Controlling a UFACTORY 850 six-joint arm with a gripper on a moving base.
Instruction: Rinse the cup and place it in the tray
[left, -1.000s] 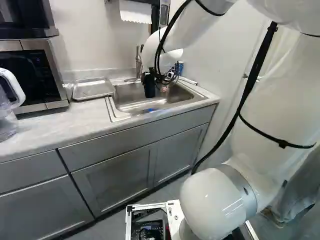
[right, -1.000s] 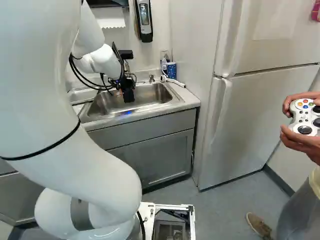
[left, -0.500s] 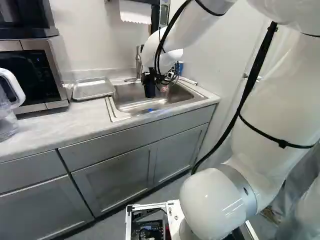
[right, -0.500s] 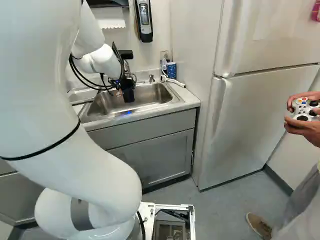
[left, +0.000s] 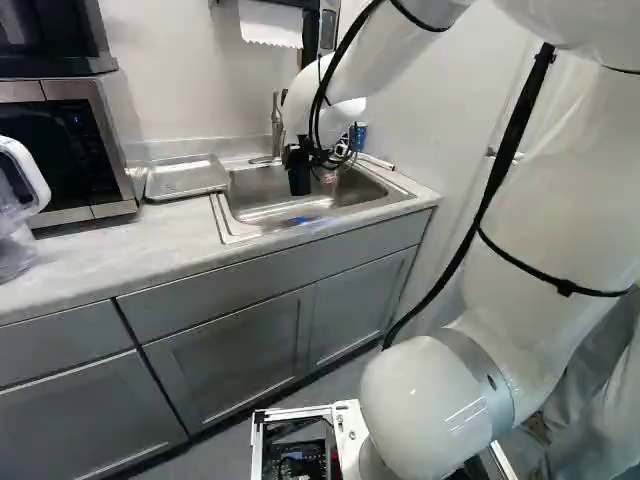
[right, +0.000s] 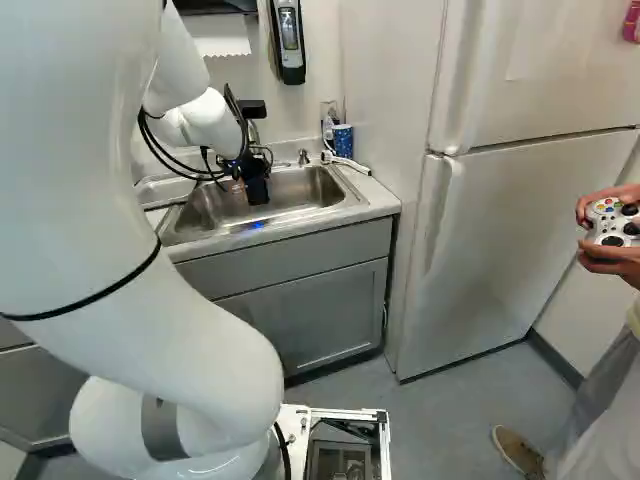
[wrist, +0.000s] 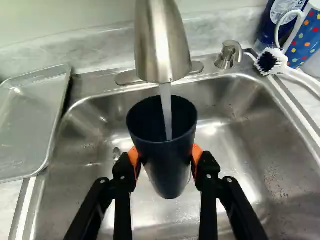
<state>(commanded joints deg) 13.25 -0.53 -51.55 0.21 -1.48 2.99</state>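
Your tool (left: 299, 160) has the dark cup (wrist: 168, 165) clamped between 2 orange pads (wrist: 198, 152), mouth up, over the sink (wrist: 232, 150). Only the wrist view shows you water (wrist: 165, 100) running from the faucet (wrist: 162, 45) into the cup. Tray (left: 186, 180) is on the counter (left: 120, 250), next to the sink. Left base view also gets you the microwave (left: 70, 150) and clear jug (left: 14, 245); right base view doesn't.
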